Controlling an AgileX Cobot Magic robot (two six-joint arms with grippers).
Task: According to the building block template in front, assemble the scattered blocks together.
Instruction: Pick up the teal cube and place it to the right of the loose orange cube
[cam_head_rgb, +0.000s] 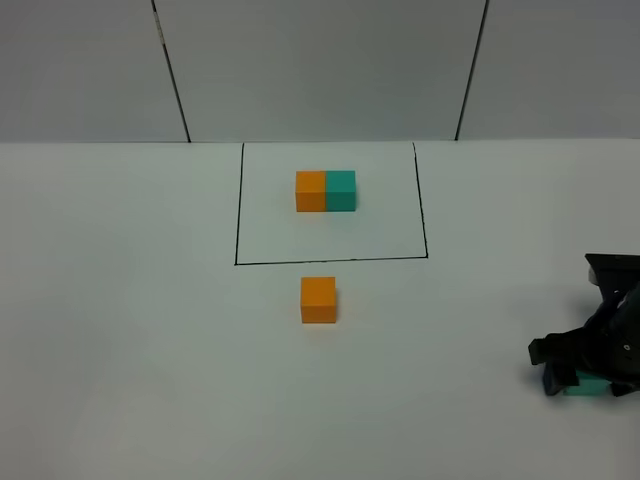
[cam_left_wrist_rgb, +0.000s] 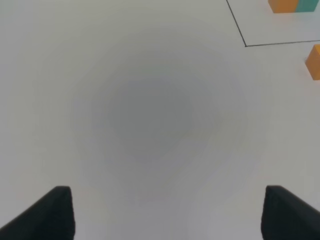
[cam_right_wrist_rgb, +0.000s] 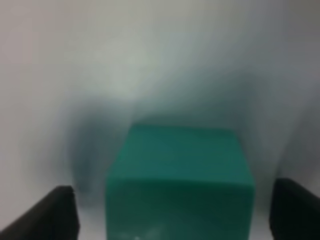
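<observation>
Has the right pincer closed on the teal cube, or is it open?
Open. The right pincer straddles the teal cube; the right wrist view shows a gap between the cube and both fingers.

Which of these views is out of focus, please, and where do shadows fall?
Right wrist view: badly blurred, teal cube soft-edged, dark shadow beside it. Left wrist view: a faint round grey shadow on the table. Exterior high view: sharp, evenly lit, loose orange cube crisp.

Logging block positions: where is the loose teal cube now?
In the exterior high view the teal cube sits at far lower right, within the open right gripper, well right of the loose orange cube.
</observation>
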